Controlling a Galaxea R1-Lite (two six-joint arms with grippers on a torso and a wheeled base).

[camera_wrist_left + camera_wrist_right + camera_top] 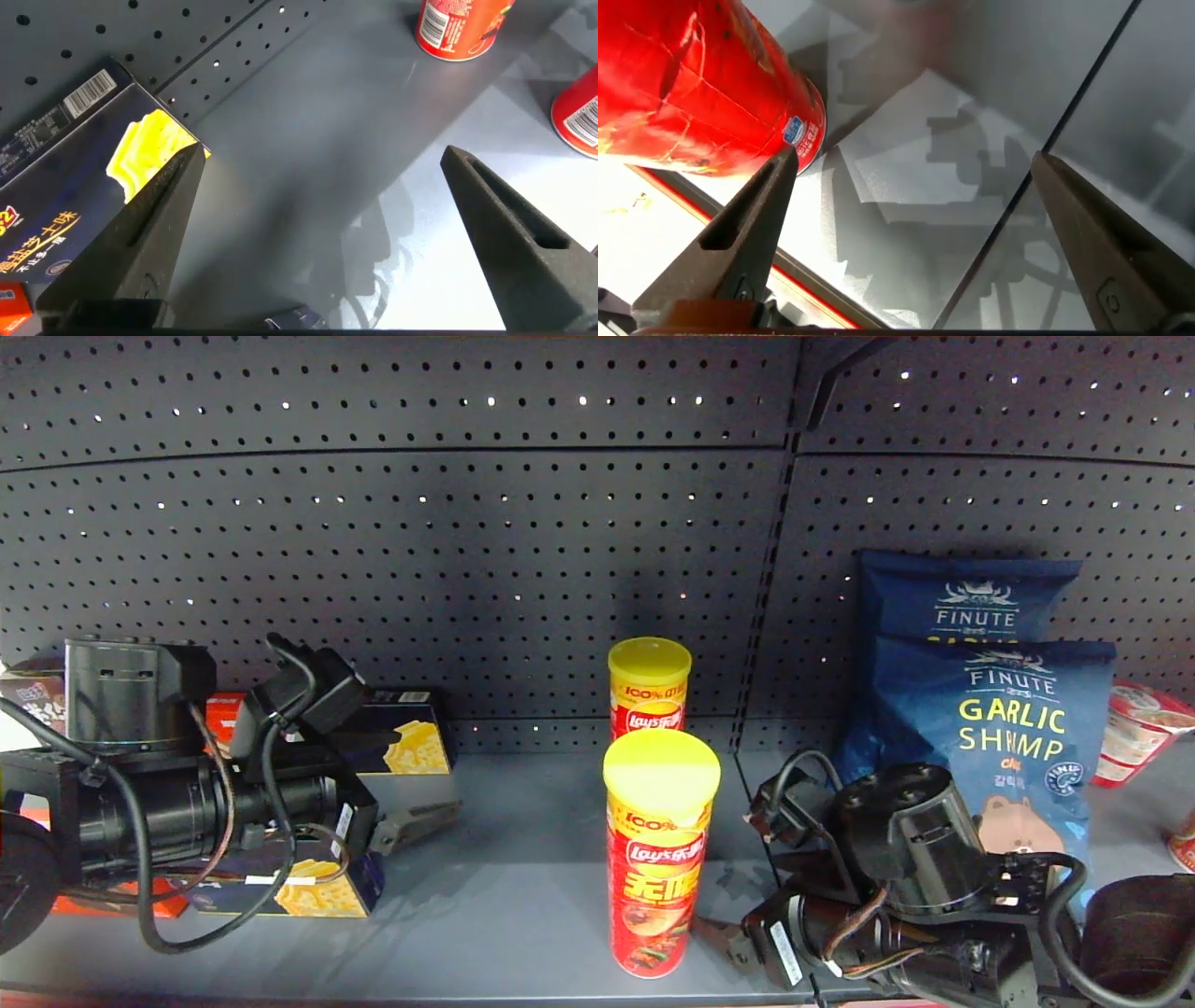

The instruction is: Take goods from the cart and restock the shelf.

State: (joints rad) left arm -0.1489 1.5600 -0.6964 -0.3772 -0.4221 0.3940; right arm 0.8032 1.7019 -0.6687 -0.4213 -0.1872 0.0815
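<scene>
Right claw [915, 161] is open and empty, just beside the front chip can [658, 859] on the shelf [523, 877]. Left claw [324, 154] is also open, well left of that can. Risk: a sideways swing of the right arm clips the tall can and tips it off the shelf edge.

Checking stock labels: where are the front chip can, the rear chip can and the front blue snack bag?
front chip can [656, 877], head view, red body.
rear chip can [649, 665], head view, yellow lid.
front blue snack bag [1004, 728], head view, printed front.
</scene>
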